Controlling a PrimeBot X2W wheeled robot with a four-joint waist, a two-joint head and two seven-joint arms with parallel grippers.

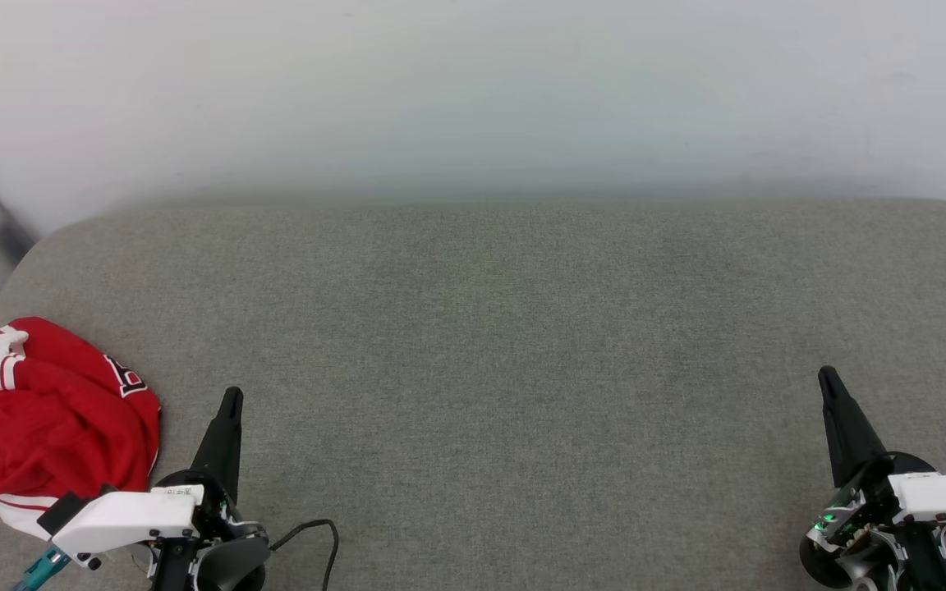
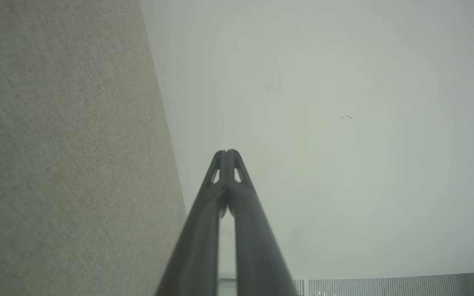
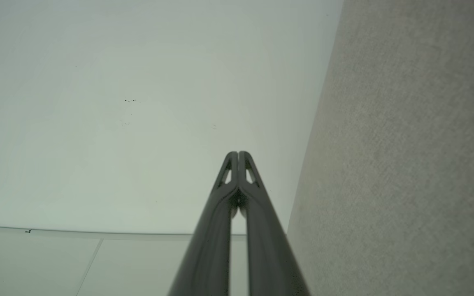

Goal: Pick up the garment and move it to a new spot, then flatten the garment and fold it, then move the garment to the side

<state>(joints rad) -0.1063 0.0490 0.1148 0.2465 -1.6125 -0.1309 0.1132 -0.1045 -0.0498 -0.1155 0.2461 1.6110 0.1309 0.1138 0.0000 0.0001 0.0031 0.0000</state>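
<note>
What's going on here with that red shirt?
Nothing is being handled right now. A crumpled red shirt lies at the left edge of a grey cushion. The robot's left gripper is just beside it and the right gripper is far across. Both have their jaws shut and empty.

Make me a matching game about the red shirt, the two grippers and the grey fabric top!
Things:
1. red jersey T-shirt
2. left gripper
3. right gripper
4. grey fabric surface

Places and states:
A. shut, at the lower right of the head view
B. spread flat under everything
C. crumpled in a heap at the left edge
D. shut, at the lower left, close to the heap

Pairs: 1-C, 2-D, 3-A, 4-B.
</note>
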